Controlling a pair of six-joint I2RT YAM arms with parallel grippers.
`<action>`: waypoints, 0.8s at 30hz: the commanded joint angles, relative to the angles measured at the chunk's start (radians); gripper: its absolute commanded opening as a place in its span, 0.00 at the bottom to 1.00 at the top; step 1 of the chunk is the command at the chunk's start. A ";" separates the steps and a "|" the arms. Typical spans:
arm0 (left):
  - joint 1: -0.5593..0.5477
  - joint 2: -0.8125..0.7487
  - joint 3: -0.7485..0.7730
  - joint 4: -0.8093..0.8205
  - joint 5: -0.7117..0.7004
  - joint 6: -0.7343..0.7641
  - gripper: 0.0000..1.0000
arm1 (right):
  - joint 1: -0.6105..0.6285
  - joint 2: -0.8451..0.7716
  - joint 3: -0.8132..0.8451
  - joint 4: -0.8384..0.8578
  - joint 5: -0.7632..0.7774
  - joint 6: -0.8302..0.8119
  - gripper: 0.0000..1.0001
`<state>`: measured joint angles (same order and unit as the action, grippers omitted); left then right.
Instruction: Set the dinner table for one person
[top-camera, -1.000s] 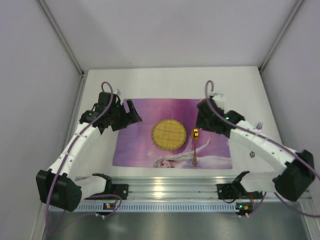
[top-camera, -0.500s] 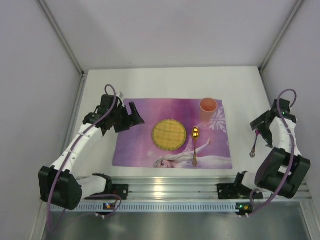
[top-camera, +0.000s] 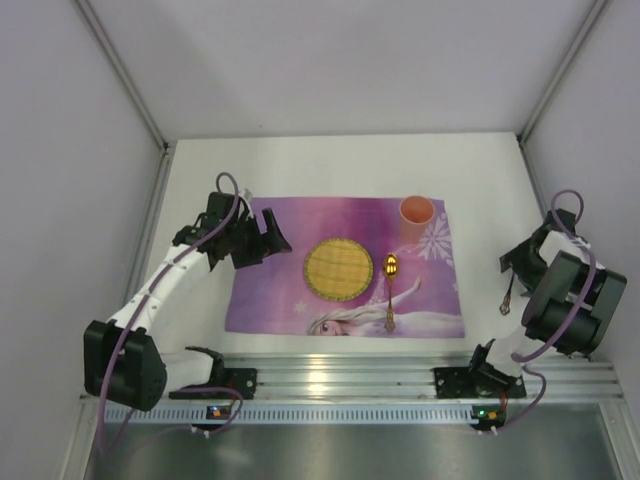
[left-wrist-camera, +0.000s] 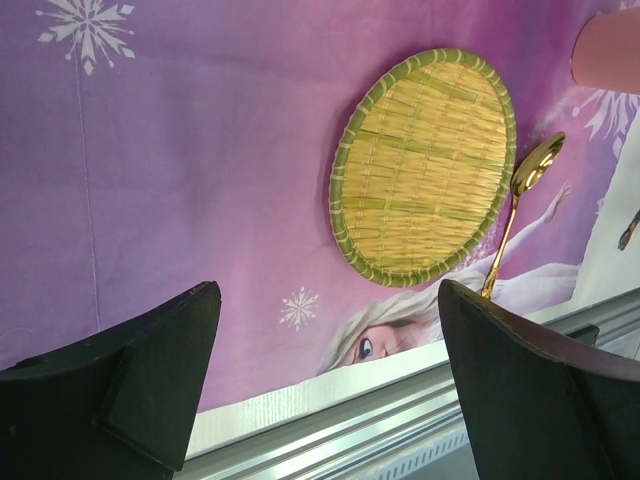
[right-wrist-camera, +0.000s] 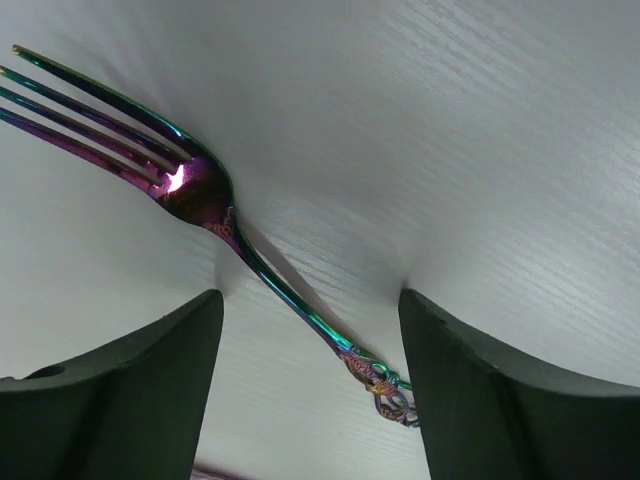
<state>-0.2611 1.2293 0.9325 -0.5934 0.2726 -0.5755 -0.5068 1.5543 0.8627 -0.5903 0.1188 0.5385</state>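
The white dinner table (top-camera: 330, 165) carries a purple printed placemat (top-camera: 280, 290). On the placemat lie a round yellow woven plate (top-camera: 338, 268) and, to its right, a gold spoon (top-camera: 389, 290). A pink cup (top-camera: 416, 211) stands at the placemat's far right corner. An iridescent fork (top-camera: 508, 298) lies on bare table right of the placemat. My right gripper (top-camera: 518, 262) is open and low over the fork (right-wrist-camera: 230, 230), its fingers (right-wrist-camera: 480, 400) astride the handle. My left gripper (top-camera: 270, 232) is open and empty above the placemat's left side. Its view shows the plate (left-wrist-camera: 425, 168) and spoon (left-wrist-camera: 520, 205).
Grey walls close in the table at the back and both sides. An aluminium rail (top-camera: 340, 375) with both arm bases runs along the near edge. The fork lies close to the right wall.
My right arm has left the pink cup standing on the placemat's far right corner, swung out to the right and come down over the fork. My left gripper has shifted slightly.
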 joint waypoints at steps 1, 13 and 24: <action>0.008 0.015 -0.012 0.050 0.011 0.014 0.95 | -0.009 0.036 -0.021 0.102 -0.027 -0.020 0.70; 0.010 0.082 0.002 0.076 0.023 -0.003 0.95 | -0.006 0.101 0.045 0.104 -0.004 -0.083 0.00; -0.004 0.084 0.116 0.087 0.077 -0.021 0.98 | 0.283 -0.170 0.320 -0.141 -0.067 0.030 0.00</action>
<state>-0.2565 1.3251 0.9741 -0.5678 0.2989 -0.5819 -0.3256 1.5150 1.0557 -0.6697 0.0978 0.5030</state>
